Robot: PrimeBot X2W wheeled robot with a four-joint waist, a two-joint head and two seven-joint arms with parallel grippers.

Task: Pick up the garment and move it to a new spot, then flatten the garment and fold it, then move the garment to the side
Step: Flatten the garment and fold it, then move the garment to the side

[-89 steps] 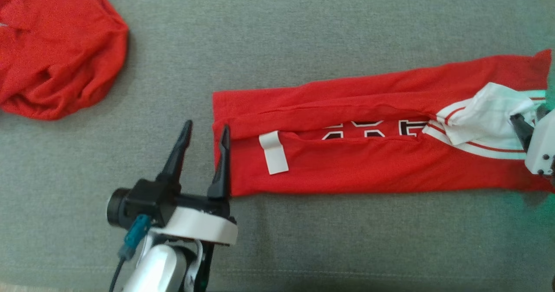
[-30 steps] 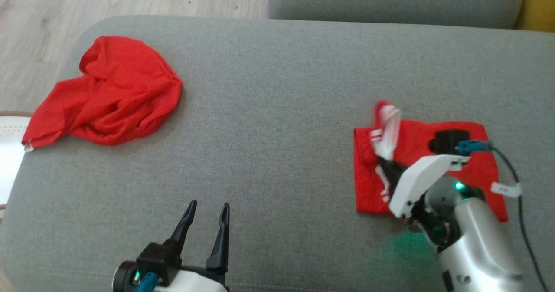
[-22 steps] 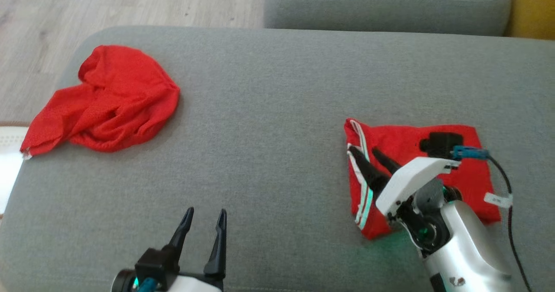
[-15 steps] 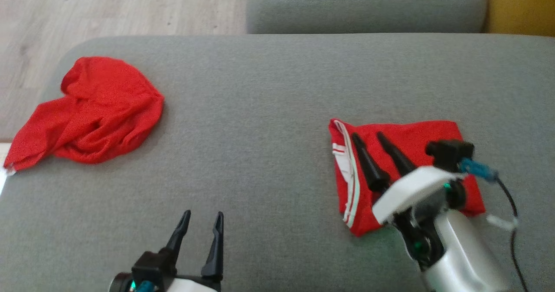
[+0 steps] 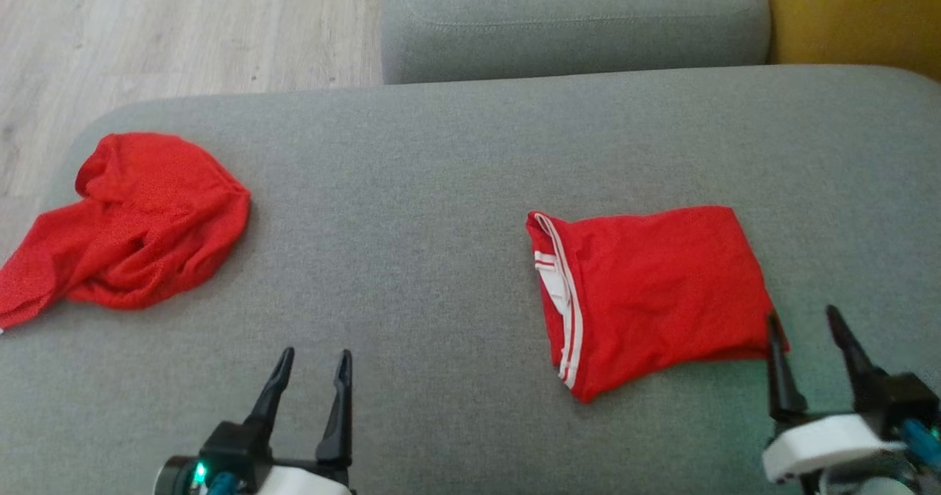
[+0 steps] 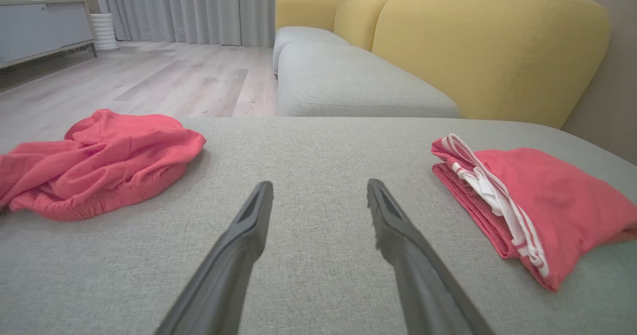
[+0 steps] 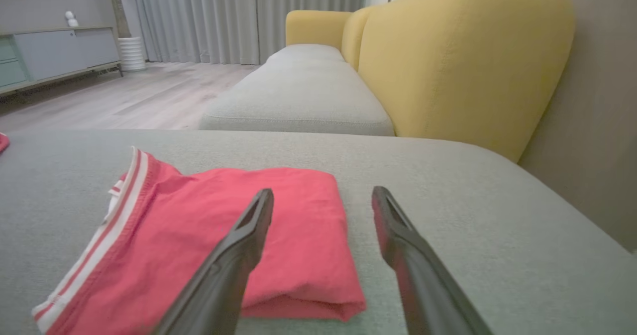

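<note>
The garment (image 5: 647,289) is a red shirt with white striped trim, folded into a compact rectangle on the grey sofa seat, right of centre. It also lies at the right in the left wrist view (image 6: 542,200) and at the lower left in the right wrist view (image 7: 219,230). My right gripper (image 5: 803,320) stands open just near the garment's near right corner, apart from the cloth, holding nothing; its fingers (image 7: 249,225) hover above the fold's edge. My left gripper (image 5: 314,359) is open over bare seat at the lower left, empty (image 6: 318,195).
A second red garment (image 5: 132,223) lies crumpled at the seat's left end, also seen in the left wrist view (image 6: 94,161). A grey ottoman cushion (image 5: 573,17) sits beyond the seat, a yellow backrest (image 5: 853,17) at the far right, wooden floor (image 5: 147,31) at the far left.
My right gripper lifted off the folded garment and drew back toward me off its near right corner. The head camera tilted and shifted, so the whole scene slid left and down.
</note>
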